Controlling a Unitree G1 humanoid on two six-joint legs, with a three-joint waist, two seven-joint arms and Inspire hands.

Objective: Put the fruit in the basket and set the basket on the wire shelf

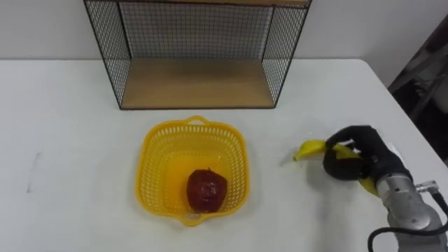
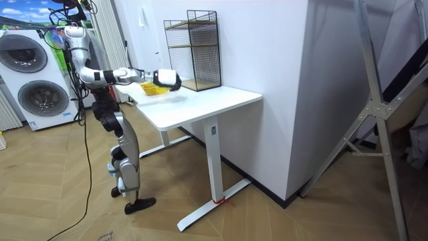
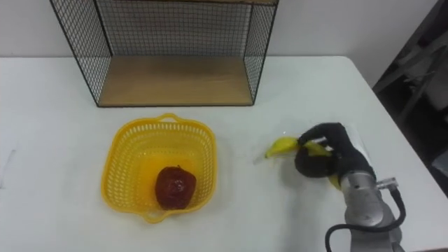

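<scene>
A yellow plastic basket sits on the white table in front of the wire shelf. A dark red apple lies inside the basket at its near side. To the right, my right hand, in a black glove, has its fingers curled round a yellow banana whose tip sticks out to the left, low over the table. In the room view the right hand reaches over the table beside the basket.
The shelf is a black wire cage with a wooden floor, open toward me, at the back of the table. The table's right edge runs close to my right hand. I stand at the table's long side.
</scene>
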